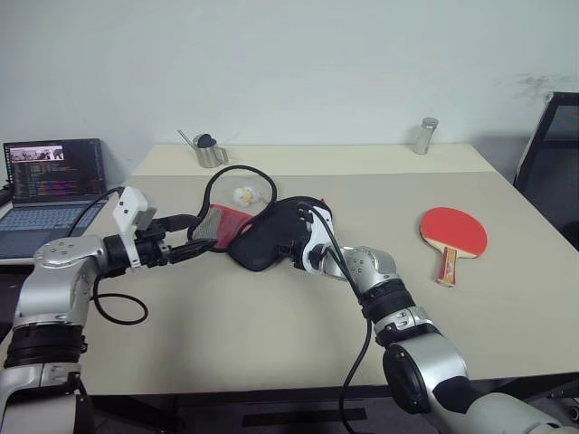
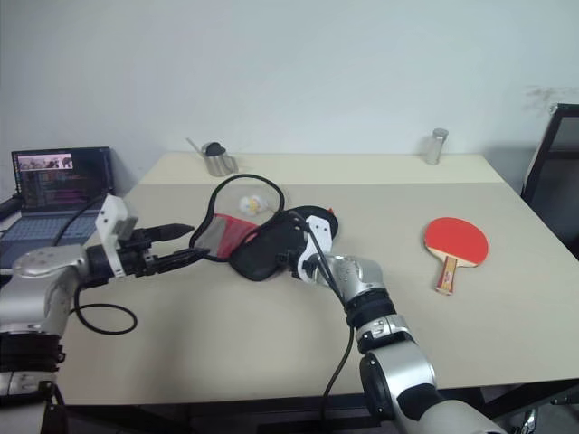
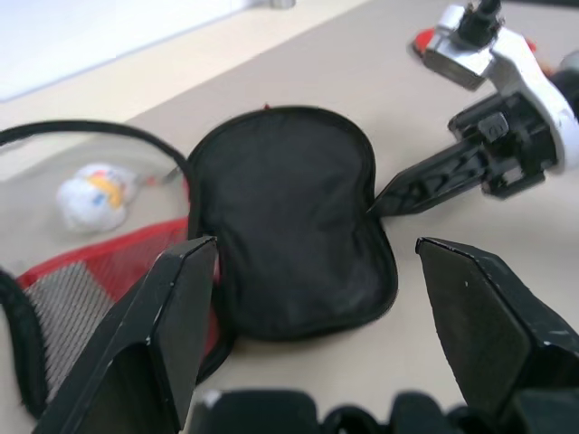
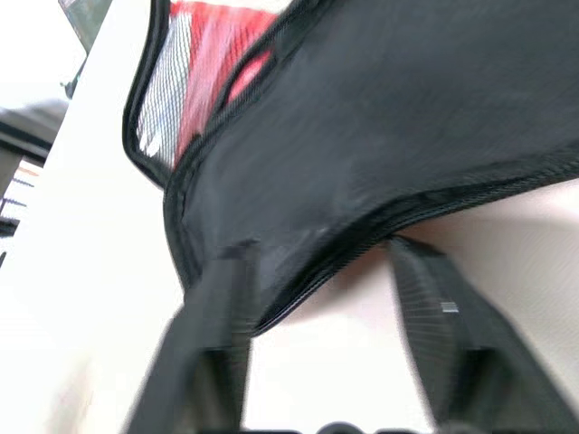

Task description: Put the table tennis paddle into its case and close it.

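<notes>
The table tennis paddle [image 1: 452, 233] lies flat on the table to the right, red face up and wooden handle toward me, away from both grippers. The case [image 1: 267, 237] lies unzipped mid-table, with its black flap on top and its red mesh side [image 1: 222, 224] spread to the left. My left gripper [image 2: 197, 241] is open, its fingertips just short of the red mesh edge. It frames the black flap [image 3: 289, 217] in the left wrist view. My right gripper [image 4: 317, 249] is open at the flap's black rim [image 4: 398, 217], with one fingertip [image 3: 384, 201] touching that edge.
A small white and yellow ball-like object [image 1: 244, 195] sits inside the black-rimmed loop of the case's open left side. A metal cup [image 1: 210, 152] and a metal can [image 1: 425, 136] stand at the table's far edge. An open laptop [image 1: 54, 185] is off to the left, a black chair [image 1: 556, 154] at the right.
</notes>
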Controlling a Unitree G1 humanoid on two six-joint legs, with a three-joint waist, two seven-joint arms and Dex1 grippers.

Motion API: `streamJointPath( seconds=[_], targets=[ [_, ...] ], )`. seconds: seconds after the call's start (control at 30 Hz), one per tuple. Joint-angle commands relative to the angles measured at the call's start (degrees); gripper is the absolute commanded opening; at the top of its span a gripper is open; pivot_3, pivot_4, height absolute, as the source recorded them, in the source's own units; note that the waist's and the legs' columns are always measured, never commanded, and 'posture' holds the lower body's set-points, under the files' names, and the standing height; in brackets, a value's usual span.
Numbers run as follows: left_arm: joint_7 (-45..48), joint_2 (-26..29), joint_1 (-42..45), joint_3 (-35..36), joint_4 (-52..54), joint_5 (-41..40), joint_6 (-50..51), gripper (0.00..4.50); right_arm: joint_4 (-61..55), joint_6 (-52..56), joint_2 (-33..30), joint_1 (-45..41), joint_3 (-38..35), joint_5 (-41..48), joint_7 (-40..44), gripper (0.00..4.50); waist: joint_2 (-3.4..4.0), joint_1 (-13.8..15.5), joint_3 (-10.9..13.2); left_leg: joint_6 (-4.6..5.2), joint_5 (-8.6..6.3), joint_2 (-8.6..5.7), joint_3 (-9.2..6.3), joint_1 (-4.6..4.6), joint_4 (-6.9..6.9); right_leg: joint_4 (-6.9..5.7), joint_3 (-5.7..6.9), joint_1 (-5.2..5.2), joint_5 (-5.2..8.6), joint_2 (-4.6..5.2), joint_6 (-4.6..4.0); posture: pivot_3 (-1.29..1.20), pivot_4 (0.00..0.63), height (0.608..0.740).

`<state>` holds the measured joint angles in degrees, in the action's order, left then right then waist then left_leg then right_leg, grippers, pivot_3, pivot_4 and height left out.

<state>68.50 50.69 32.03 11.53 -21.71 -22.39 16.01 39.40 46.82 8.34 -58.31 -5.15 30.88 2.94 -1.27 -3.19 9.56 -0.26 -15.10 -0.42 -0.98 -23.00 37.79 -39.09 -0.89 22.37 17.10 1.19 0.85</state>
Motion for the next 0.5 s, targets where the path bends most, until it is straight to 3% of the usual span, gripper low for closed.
streamJointPath(
  seconds=[0.03, 0.5],
  targets=[
    [1.63, 2.3, 0.65, 1.45, -1.82, 0.42, -2.27, 3.83, -1.84, 1.16, 8.93, 2.86, -0.03, 1.55, -0.09, 3.27, 0.0, 0.0, 0.0, 0.0, 0.0, 0.0, 0.0, 0.0, 0.0, 0.0, 0.01, 0.0, 0.0, 0.0, 0.0, 0.0, 0.15, 0.74],
    [-0.24, 2.07, 0.84, 1.73, -1.62, 0.31, -2.49, 3.83, 2.5, -8.0, 11.74, 2.84, 5.83, -1.96, 2.96, 3.27, 0.0, -0.04, 0.0, 0.0, 0.0, 0.0, 0.0, -0.01, 0.0, 0.0, 0.0, 0.01, 0.0, 0.01, 0.0, 0.0, 0.15, 0.74]
  ],
)
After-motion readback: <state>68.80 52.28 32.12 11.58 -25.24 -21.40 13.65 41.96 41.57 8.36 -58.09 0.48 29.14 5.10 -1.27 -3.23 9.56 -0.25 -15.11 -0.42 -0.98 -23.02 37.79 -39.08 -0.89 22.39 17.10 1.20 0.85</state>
